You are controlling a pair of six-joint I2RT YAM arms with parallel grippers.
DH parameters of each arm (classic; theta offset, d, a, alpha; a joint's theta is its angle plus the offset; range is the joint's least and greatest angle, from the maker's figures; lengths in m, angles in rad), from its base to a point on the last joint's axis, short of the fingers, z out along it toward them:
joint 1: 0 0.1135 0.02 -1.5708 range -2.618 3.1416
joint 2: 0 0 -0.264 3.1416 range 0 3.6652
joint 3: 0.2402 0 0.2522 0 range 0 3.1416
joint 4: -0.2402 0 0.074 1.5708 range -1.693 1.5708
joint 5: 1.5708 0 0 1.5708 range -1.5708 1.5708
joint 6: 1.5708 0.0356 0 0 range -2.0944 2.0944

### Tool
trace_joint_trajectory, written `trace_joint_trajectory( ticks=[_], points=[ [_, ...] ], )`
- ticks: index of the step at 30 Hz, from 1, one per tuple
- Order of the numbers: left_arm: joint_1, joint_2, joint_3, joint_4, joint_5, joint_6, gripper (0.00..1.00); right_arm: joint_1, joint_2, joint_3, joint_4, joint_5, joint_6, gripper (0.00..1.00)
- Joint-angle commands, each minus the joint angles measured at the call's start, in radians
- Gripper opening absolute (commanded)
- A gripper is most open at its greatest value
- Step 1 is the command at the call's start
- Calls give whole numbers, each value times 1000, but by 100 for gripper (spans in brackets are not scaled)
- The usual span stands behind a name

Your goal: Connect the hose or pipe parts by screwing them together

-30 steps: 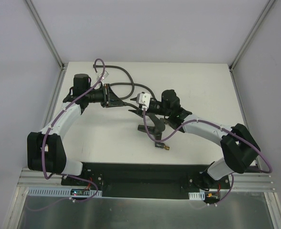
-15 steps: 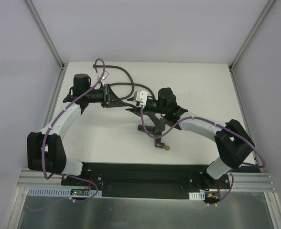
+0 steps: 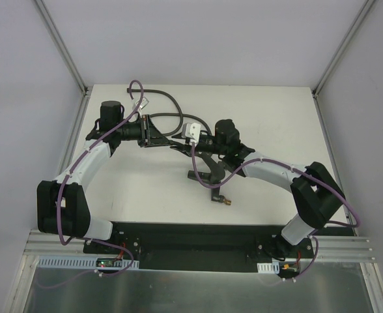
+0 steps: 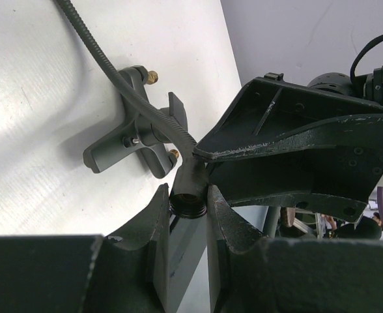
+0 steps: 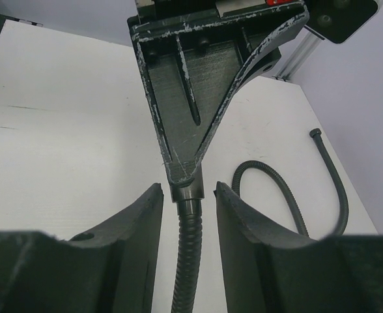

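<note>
**Change noted.** Over the last second the right gripper [image 5: 188, 189] was brought leftward, up to the left gripper [image 4: 187, 195], and its jaws were narrowed. They were found apart, one on each side of the hose [image 5: 187, 254], with a gap visible on both sides; no grip was established. The left gripper was found unchanged, clamped on the collar [image 4: 189, 210] at the hose end. The remainder of the hose was seen looped across the far part of the table [image 3: 276, 124].

The forked fitting [image 4: 116, 147] was found unmoved, lying on the table just on the near side of both grippers and touched by neither. One brass end [image 3: 226, 201] was pointed toward the arm bases.

**Assessment.** A second hold on the hose behind the collar is judged to be in preparation. No thread was engaged, so the joining is not yet begun, and the fitting remains to be picked up.

**Surface and room.** The table was found white and matte. It was enclosed by pale walls [image 3: 211, 39] and aluminium posts [image 3: 61, 44], with a black base plate [image 3: 191, 238] at the near edge.
</note>
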Motion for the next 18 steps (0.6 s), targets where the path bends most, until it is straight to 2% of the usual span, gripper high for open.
trace_joint_trajectory(
  ticks=[1,10,18],
  points=[
    [-6,-33,19,28,35,-9,0,-2,5,42,62,-41,13,40],
    [-9,-40,16,29,41,-13,0,-4,17,52,42,-43,10,40],
    [-11,-40,14,31,46,-13,0,-2,15,58,43,-45,14,37]
  ],
)
